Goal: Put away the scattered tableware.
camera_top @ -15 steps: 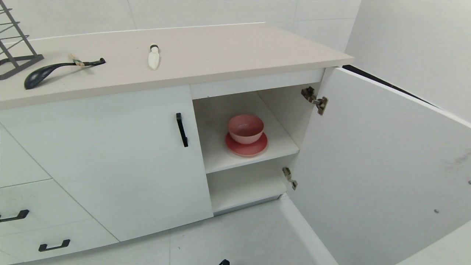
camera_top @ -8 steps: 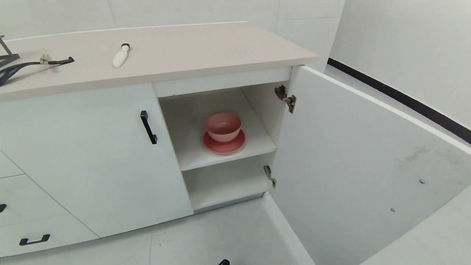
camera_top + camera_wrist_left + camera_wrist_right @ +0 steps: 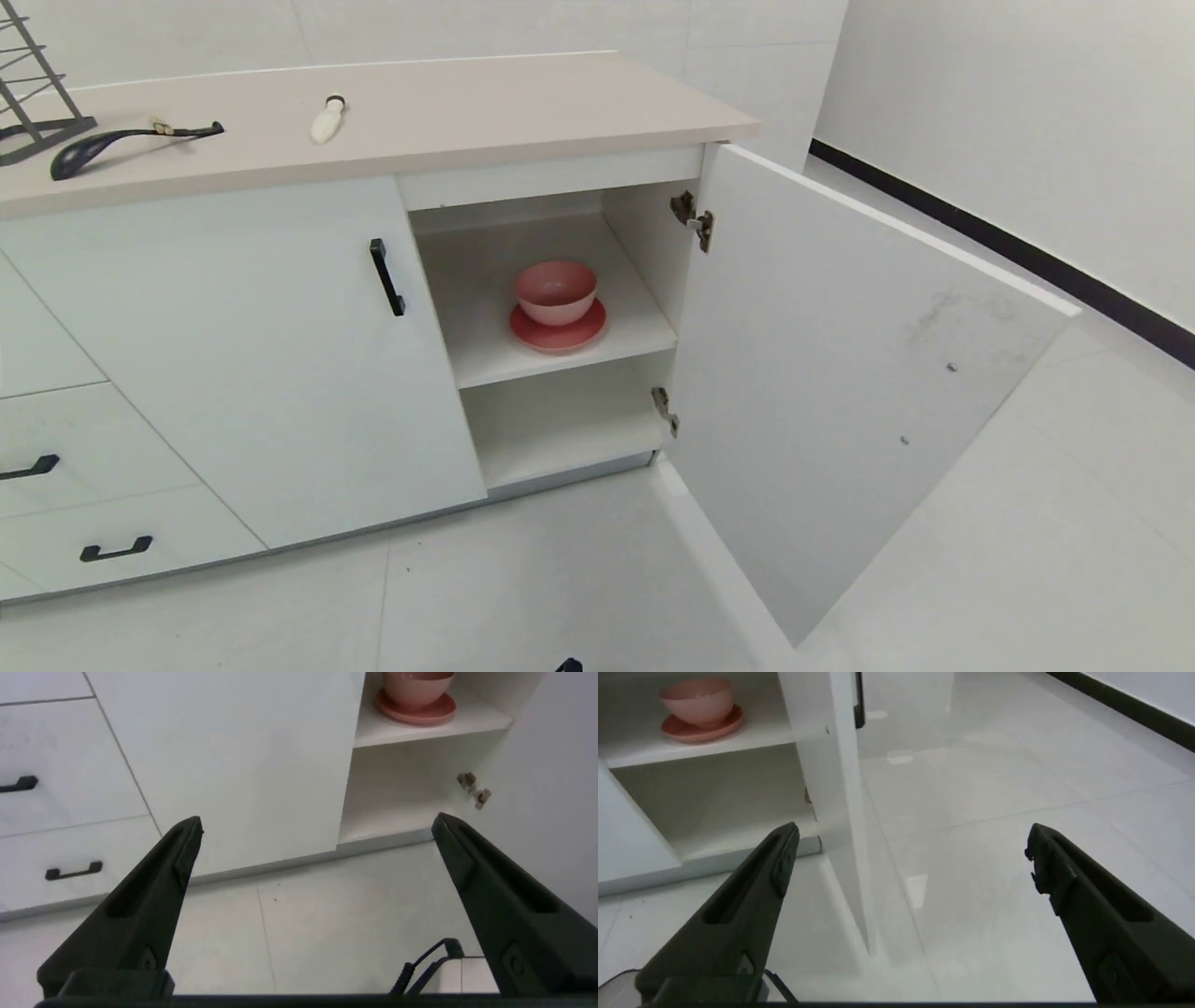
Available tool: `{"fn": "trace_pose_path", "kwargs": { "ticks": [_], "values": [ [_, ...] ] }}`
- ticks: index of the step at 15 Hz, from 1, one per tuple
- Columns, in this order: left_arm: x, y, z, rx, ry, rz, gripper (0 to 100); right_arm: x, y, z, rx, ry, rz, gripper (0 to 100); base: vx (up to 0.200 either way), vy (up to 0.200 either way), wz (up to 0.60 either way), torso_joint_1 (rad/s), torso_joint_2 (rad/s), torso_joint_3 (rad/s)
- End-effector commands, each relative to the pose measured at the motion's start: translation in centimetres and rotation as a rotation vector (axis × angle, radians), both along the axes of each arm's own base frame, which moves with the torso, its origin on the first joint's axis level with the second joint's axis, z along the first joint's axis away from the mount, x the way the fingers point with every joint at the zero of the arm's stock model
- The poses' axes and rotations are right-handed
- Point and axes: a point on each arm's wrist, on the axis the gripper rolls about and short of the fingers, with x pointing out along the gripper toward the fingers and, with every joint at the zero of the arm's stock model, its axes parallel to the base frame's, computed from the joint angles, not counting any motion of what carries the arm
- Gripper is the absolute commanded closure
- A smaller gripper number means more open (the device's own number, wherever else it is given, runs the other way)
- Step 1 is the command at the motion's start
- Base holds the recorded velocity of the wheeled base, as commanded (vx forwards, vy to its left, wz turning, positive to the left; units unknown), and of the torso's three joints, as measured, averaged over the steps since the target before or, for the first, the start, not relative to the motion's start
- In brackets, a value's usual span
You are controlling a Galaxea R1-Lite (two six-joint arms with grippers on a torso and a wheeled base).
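A pink bowl [image 3: 555,289] sits on a red plate [image 3: 557,329] on the upper shelf of the open cabinet. On the countertop [image 3: 523,103] lie a black ladle [image 3: 112,145] and a white-handled utensil [image 3: 327,119]. My left gripper [image 3: 318,821] is open and empty, low over the floor, facing the cabinet front; the bowl [image 3: 418,683] and plate [image 3: 416,709] lie far beyond it. My right gripper [image 3: 912,833] is also open and empty, near the edge of the open door [image 3: 845,812], with the bowl [image 3: 696,700] and plate [image 3: 701,726] farther off.
The right cabinet door [image 3: 840,355] swings wide open over the floor. The left door [image 3: 280,355] with its black handle [image 3: 386,277] is closed. Drawers [image 3: 56,467] are at the left. A grey dish rack [image 3: 33,103] stands at the counter's far left. The lower shelf [image 3: 560,439] holds nothing.
The head camera has moved: the cabinet now looks farther off and more of the floor and open door shows. The bowl, plate and utensils stay where they were.
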Motion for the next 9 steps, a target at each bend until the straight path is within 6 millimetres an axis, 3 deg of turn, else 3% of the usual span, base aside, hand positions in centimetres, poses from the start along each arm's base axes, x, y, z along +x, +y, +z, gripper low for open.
{"fn": "trace_pose_path", "kwargs": {
  "ticks": [1, 3, 7, 9],
  "values": [
    [0.00, 0.00, 0.00, 0.000, 0.001, 0.000, 0, 0.03, -0.01, 0.00, 0.000, 0.004, -0.005, 0, 0.000, -0.200, 0.60, 0.002, 0.00, 0.002],
    [0.00, 0.00, 0.00, -0.002, 0.001, 0.002, 0, 0.03, -0.06, 0.00, 0.000, 0.004, -0.025, 0, 0.000, -0.200, 0.60, 0.002, 0.00, 0.002],
    [0.00, 0.00, 0.01, -0.003, -0.001, 0.002, 0, 0.04, -0.06, 0.00, 0.000, 0.006, -0.025, 0, 0.000, 0.000, 0.60, 0.004, 0.00, 0.000],
    [0.00, 0.01, 0.01, -0.006, -0.001, 0.003, 0, 0.04, -0.06, 0.00, 0.000, 0.006, -0.025, 0, 0.000, 0.000, 0.00, 0.000, 0.00, 0.000]
  ]
}}
